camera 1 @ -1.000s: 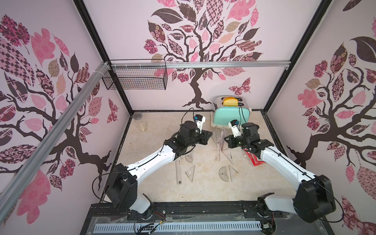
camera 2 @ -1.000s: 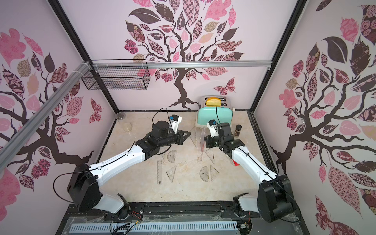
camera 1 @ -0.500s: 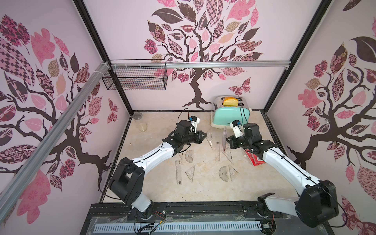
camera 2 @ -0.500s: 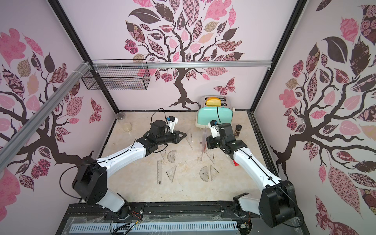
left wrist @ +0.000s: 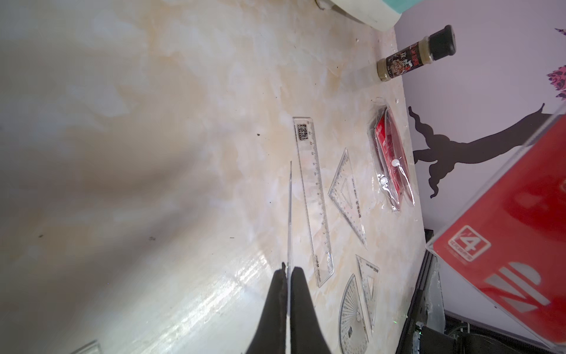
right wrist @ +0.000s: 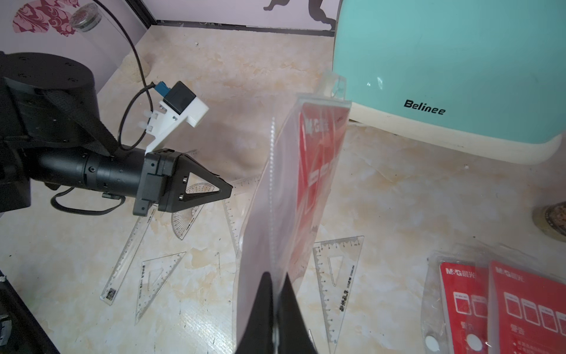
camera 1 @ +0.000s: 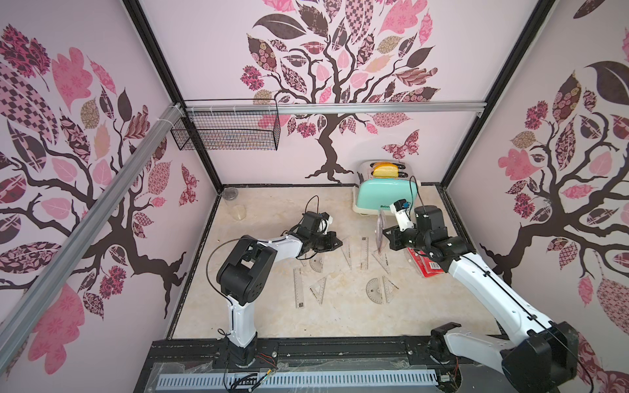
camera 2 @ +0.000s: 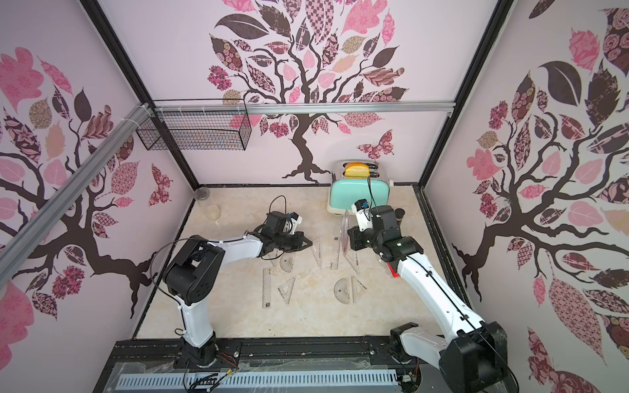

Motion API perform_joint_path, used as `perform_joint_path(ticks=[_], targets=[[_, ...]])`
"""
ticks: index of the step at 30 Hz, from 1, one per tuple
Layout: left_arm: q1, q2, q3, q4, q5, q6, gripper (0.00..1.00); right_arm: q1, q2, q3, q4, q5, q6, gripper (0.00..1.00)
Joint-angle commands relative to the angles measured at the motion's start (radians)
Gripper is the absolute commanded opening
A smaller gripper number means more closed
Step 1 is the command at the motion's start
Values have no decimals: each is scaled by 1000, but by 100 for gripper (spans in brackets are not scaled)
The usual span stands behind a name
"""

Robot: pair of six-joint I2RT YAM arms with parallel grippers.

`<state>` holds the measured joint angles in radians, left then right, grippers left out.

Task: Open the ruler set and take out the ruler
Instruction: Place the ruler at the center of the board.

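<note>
Jaws both pressed shut: left jaws pinched on clear ruler (left wrist: 289, 214), held edge-on over counter (left wrist: 153, 122); right jaws clamped on ruler set pouch (right wrist: 275, 199), stood upright near toaster (right wrist: 444, 61). Ruler judged fully out, so flat set-down among loose rulers (camera 1: 299, 287) probably needed next.

Bright, even light is filling both top views — walls (camera 1: 85, 170) are stretching at three and nine o'clock. Near the left wrist camera, glare is streaking the table (left wrist: 211, 294), soft shadow dimming it.
</note>
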<state>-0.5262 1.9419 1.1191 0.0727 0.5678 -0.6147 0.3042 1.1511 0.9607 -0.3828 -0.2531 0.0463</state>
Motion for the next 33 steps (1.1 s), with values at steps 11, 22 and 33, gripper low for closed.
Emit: perform_joint_path(ticks=[11,22,33], targets=[[1,117,86,58,73,-49,0,-5,-12,35,-12,11,-14,0],[1,146,72,57,27,-53,6,-5,-18,29,-11,11,-13,0],[5,138,78,12,9,-32,26,-4,-19,27,-10,15,-14,0]])
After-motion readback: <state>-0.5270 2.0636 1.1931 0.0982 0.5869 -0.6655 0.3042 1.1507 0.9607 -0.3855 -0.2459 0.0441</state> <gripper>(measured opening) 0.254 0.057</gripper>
